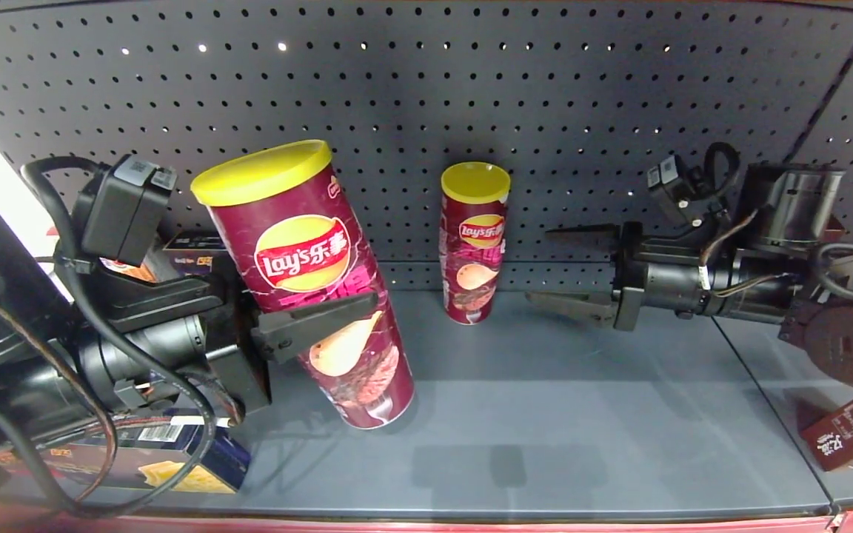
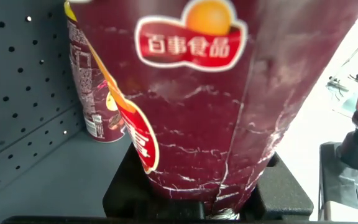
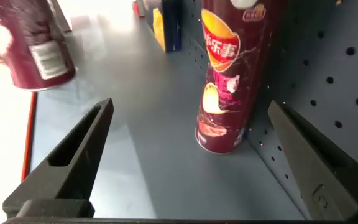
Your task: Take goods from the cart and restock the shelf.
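Gripping a tilted yellow-lidded maroon chip tube (image 1: pixel 308 259) is the left end effector (image 1: pixel 323 314); the right end effector (image 1: pixel 541 266) is gaping open, a matching upright tube (image 1: pixel 473 244) just ahead.

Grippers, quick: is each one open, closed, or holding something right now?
Left gripper: closed on the tilted chip can.
Right gripper: open, holding nothing.
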Available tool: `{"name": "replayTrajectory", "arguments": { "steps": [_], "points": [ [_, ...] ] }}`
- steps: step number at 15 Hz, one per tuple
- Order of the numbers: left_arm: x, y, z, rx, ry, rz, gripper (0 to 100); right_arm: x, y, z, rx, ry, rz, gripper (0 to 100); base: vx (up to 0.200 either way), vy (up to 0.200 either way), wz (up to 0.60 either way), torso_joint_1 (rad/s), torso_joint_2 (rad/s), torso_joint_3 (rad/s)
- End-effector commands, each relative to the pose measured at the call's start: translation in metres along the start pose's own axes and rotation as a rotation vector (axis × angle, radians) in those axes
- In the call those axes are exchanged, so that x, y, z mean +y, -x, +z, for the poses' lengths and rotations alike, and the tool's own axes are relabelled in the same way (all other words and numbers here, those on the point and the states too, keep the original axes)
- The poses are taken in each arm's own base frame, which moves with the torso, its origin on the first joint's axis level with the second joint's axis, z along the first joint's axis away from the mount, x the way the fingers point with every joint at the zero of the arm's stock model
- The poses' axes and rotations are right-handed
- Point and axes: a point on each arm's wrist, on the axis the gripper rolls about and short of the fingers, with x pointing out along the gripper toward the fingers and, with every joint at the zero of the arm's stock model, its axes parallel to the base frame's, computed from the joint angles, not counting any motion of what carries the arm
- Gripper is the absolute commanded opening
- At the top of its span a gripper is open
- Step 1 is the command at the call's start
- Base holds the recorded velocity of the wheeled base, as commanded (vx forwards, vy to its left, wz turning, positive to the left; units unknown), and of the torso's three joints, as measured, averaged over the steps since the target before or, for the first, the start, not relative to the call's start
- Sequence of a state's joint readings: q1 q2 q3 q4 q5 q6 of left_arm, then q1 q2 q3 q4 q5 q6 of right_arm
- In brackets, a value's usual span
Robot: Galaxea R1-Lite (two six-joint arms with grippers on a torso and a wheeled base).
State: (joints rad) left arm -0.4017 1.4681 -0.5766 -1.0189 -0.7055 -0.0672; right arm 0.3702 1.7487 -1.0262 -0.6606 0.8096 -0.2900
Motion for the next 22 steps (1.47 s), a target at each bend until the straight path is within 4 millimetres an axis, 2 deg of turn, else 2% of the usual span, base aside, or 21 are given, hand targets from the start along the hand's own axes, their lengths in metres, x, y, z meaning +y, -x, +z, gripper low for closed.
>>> {"name": "replayTrajectory", "arguments": {
  "steps": [1, 11, 16, 22],
  "points": [
    [-0.001, 0.001, -0.001, 0.004, 0.003, 0.0, 0, -0.007, -0.012, -0.014, 0.02, 0.005, 0.011, 100, 0.0, 0.0, 0.0, 0.0, 0.0, 0.0],
    [0.0, 0.001, -0.001, 0.002, 0.002, 0.008, 0, -0.034, -0.052, -0.041, 0.028, -0.008, 0.028, 100, 0.0, 0.0, 0.0, 0.0, 0.0, 0.0],
    [0.005, 0.005, 0.0, 0.001, -0.001, 0.032, 0, -0.029, -0.069, -0.058, 0.05, -0.036, 0.062, 100, 0.0, 0.0, 0.0, 0.0, 0.0, 0.0],
    [0.005, 0.005, 0.0, 0.001, -0.001, 0.032, 0, -0.022, -0.071, -0.058, 0.056, -0.042, 0.072, 100, 0.0, 0.0, 0.0, 0.0, 0.0, 0.0]
  ]
}}
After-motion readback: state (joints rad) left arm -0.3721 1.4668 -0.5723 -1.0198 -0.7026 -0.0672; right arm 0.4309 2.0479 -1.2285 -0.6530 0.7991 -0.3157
